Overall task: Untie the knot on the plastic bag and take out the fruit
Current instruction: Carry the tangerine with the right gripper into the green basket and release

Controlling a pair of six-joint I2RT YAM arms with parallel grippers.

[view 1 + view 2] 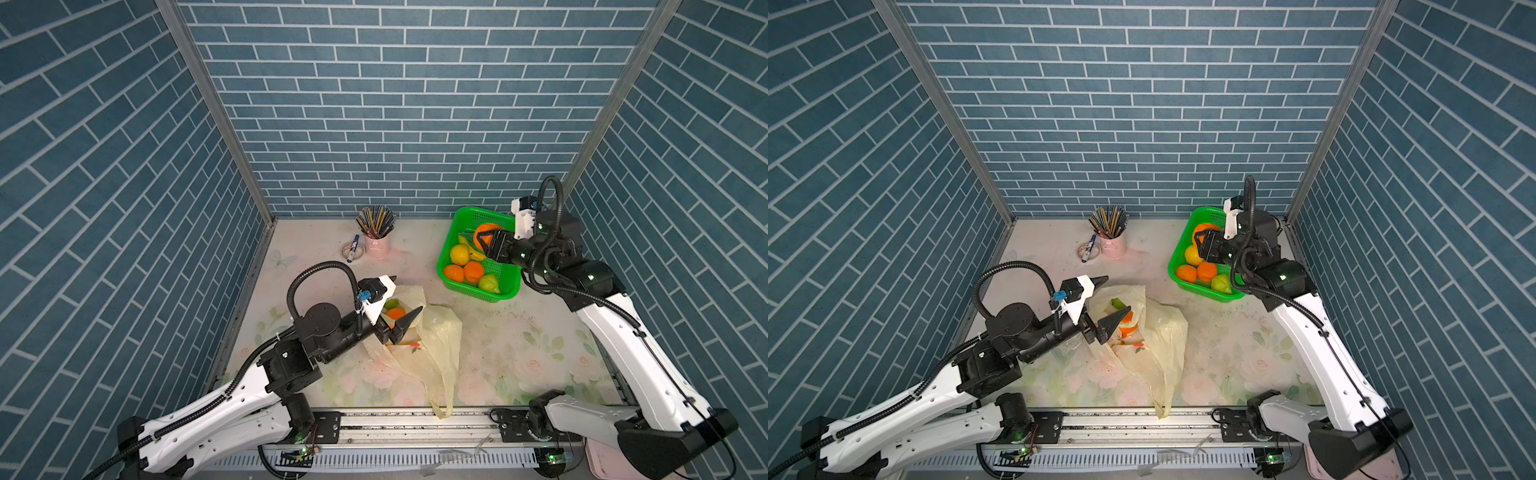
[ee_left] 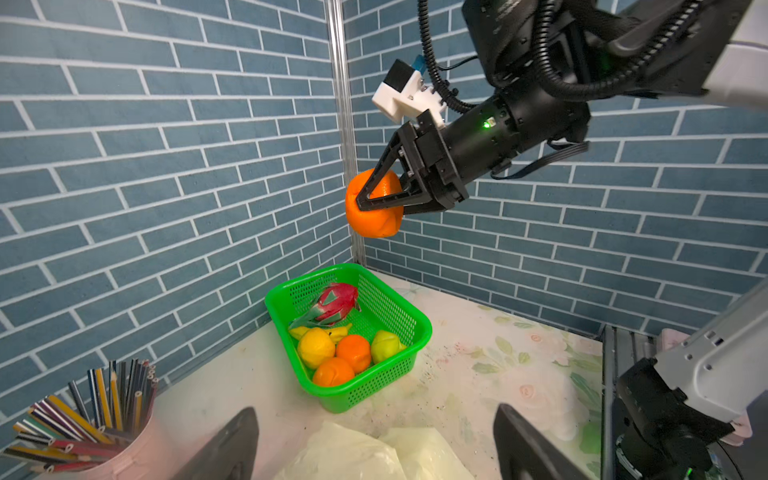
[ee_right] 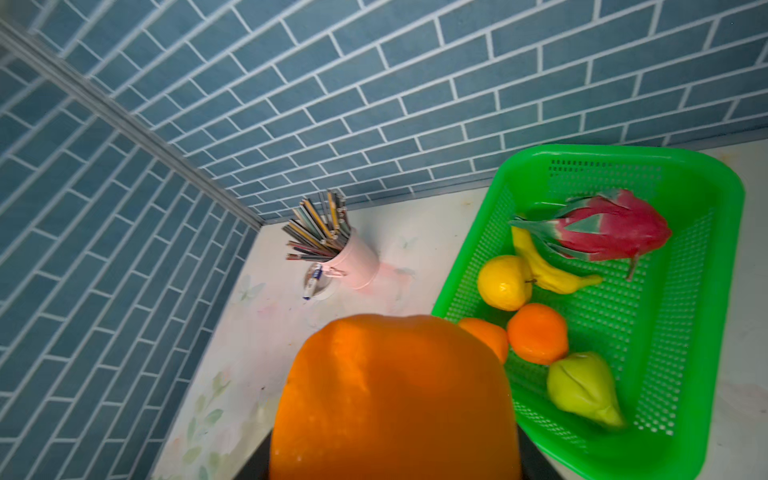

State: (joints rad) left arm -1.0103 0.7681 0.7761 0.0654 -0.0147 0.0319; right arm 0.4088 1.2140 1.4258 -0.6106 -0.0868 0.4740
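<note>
Above the green basket (image 2: 374,388), the right gripper (image 2: 376,201) clamps an orange toy fruit (image 2: 376,224) across its middle, likely light, smooth and slightly squashy, while the left gripper (image 1: 406,294) gapes wide over the limp plastic bag (image 1: 440,340), more fruit (image 1: 395,313) inside.

White-shelled arms (image 1: 636,365), black joints (image 1: 322,318), ribbed black cables (image 1: 320,264); right claw (image 2: 372,205) black, apparently triangular-framed.

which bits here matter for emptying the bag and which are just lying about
Job: bag; bagged orange and green fruit inside it; held orange in the right gripper; open left gripper over the bag; basket with fruit already out.
Lying about: pencil cup; marker.
</note>
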